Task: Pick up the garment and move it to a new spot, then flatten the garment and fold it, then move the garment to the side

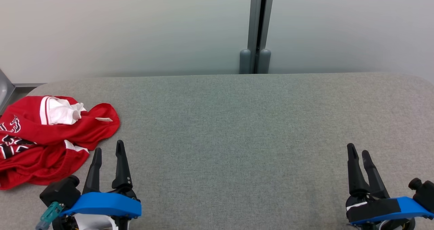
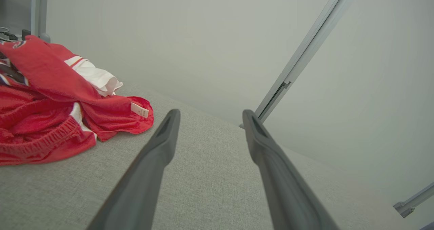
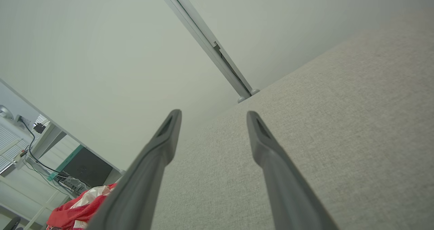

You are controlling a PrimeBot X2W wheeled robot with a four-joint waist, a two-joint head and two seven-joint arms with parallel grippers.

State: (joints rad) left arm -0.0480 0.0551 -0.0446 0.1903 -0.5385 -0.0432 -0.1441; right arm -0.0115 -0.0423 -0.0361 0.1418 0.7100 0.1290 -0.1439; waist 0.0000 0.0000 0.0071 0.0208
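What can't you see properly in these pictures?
- Red shirt: head view, its left part is cut off by the picture's edge, and folds hide most of the black-and-white print.
- Label on the shirt: left wrist view, writing too small to read.
- Shirt in the right wrist view: partly behind the right gripper and cut off at the bottom edge.

I see grey fabric-covered table [image 1: 237,121], red garment [image 1: 51,138] crumpled on it, just left of my left fingers [image 1: 121,165]
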